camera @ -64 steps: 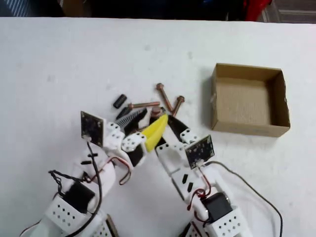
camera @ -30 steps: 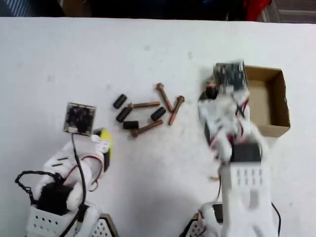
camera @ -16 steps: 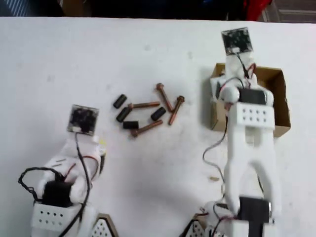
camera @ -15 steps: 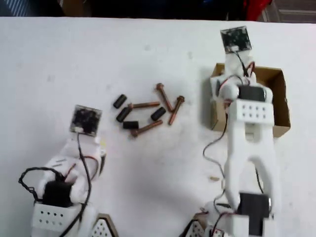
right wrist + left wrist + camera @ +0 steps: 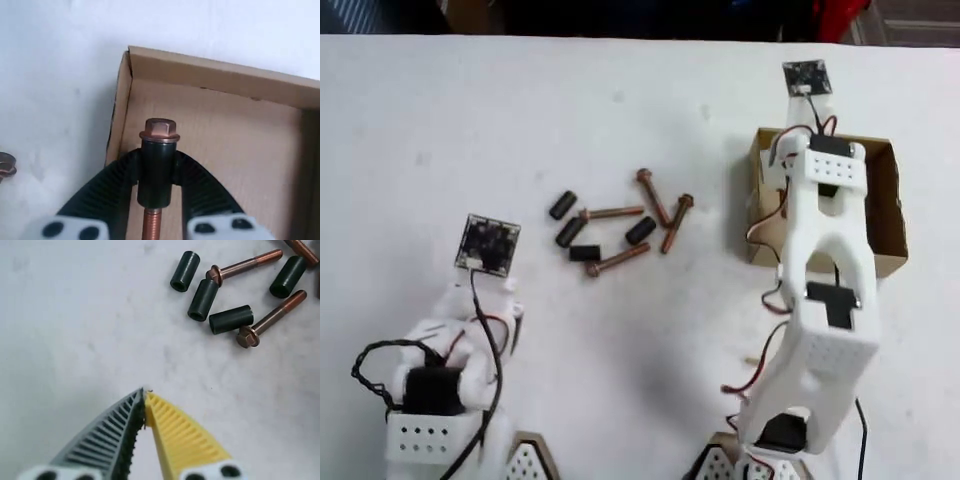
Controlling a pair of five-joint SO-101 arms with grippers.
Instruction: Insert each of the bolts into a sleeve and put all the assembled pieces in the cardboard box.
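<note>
Lower left, left gripper (image 5: 144, 393) pinched together, empty. Mid-frame, loose bolts (image 5: 616, 212) and sleeves (image 5: 562, 206) lie. Right, right gripper (image 5: 156, 162) clamps sleeved bolt (image 5: 159, 131) over cardboard box (image 5: 215, 70); we fear the bolt sliding free on release.

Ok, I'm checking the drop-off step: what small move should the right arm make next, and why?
Probably open the right gripper: it clamps the black cylindrical sleeve, copper-coloured bolt inserted, above the floor of the brown cardboard box, so releasing should drop it inside.
</note>
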